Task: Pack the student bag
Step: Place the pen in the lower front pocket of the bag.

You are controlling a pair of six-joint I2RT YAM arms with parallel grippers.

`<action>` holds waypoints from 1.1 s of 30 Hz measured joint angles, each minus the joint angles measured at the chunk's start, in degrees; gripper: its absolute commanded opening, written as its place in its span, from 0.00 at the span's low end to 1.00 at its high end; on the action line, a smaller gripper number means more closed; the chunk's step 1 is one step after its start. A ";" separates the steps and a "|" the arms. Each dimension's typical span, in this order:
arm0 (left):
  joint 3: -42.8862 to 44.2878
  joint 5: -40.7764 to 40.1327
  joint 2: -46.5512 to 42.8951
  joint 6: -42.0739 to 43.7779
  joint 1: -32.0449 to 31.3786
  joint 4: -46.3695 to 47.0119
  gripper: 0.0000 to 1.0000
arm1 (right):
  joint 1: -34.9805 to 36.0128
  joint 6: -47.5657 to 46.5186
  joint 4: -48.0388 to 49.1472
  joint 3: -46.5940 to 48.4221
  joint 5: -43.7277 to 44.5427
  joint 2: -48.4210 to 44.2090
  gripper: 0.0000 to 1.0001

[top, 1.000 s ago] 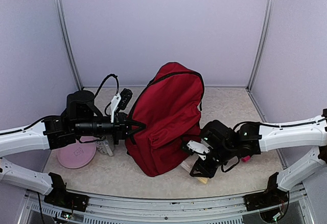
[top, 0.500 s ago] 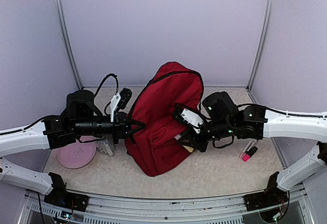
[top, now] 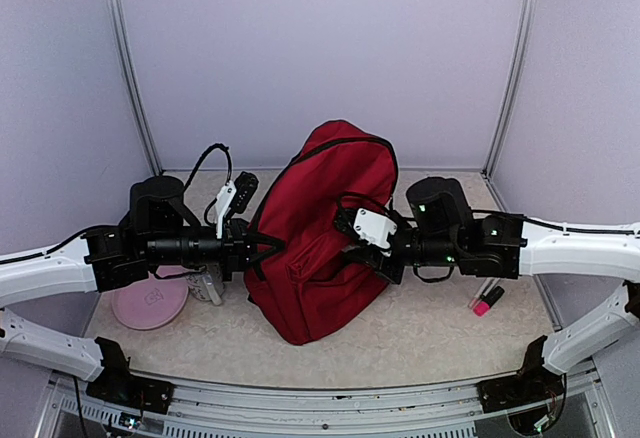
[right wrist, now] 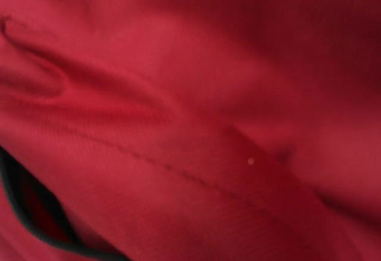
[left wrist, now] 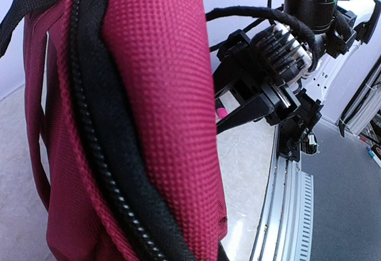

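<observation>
The student bag (top: 325, 223), dark red with black zippers, stands upright in the middle of the table. My left gripper (top: 262, 248) is at its left edge and looks shut on the fabric by the black zipper (left wrist: 101, 154). The bag's red cloth (left wrist: 155, 94) fills the left part of the left wrist view, and my right gripper shows on the right there. My right gripper (top: 348, 248) is pressed into the bag's front. Its wrist view shows only red fabric (right wrist: 190, 94) and a black zipper edge (right wrist: 24, 213). Its fingertips are hidden, as is the beige object it carried.
A pink round disc (top: 150, 303) and a light-coloured mug lie left of the bag, under my left arm. A pink marker (top: 487, 301) lies on the table at the right. Lilac walls close in the back and sides.
My right arm lifted from the table in front of the bag, carrying a beige object, and pushed up and left into the bag's front. The left arm and bag stayed still.
</observation>
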 measured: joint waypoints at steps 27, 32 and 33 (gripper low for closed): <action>0.11 0.13 0.76 0.02 0.20 0.39 0.00 | -0.87 -27.65 20.04 -7.21 -4.83 5.33 0.00; 0.11 0.20 0.76 0.02 0.20 0.39 0.00 | -1.38 -27.19 14.97 -8.33 -4.94 5.27 0.00; 0.11 0.28 0.79 0.02 0.20 0.39 0.00 | -1.40 -27.08 13.79 -8.33 -4.90 5.14 0.00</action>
